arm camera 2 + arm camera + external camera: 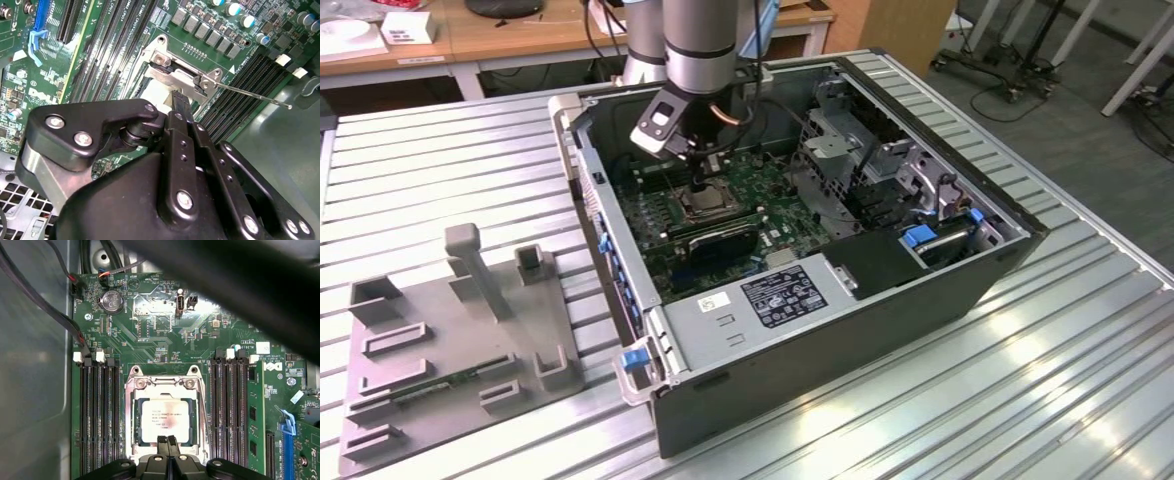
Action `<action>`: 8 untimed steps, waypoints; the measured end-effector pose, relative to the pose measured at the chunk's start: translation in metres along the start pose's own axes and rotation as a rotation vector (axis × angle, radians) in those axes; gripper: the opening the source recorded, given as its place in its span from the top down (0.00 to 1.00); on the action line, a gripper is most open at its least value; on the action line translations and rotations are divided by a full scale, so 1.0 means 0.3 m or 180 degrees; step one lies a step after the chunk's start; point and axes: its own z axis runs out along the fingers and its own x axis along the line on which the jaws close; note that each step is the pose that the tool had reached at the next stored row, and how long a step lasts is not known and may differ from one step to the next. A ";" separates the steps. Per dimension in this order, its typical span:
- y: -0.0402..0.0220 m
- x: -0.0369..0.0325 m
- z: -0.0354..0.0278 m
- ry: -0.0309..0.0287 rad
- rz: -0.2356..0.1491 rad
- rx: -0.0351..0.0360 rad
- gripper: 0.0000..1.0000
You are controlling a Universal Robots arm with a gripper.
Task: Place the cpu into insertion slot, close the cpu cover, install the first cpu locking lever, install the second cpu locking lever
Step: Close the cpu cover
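Note:
The cpu, a silvery square chip, lies flat in the insertion slot on the green board. The cpu cover, a silvery metal frame, lies down around the chip. My gripper is shut, with its two fingertips pressed together at the cover's edge and nothing visible between them. In the exterior view the gripper reaches straight down into the open computer case onto the socket. A thin wire locking lever sticks out sideways from the socket, free of any catch.
Long black memory slots flank the socket on both sides. Black cables run along the board's edge. The case walls and drive cage hem the arm in. A grey fixture tray sits at the exterior view's left.

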 end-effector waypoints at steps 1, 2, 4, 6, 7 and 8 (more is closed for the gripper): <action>-0.001 0.000 0.000 0.0000 0.0000 0.0000 0.89; -0.001 0.000 0.000 -0.0001 0.0000 0.0000 0.89; -0.001 0.000 0.001 0.0000 0.0000 0.0000 0.89; -0.001 0.000 0.001 0.0000 0.0000 0.0000 0.89; -0.001 0.000 0.001 0.0000 0.0000 0.0000 0.89; -0.001 0.000 0.001 0.0000 -0.0001 0.0000 0.89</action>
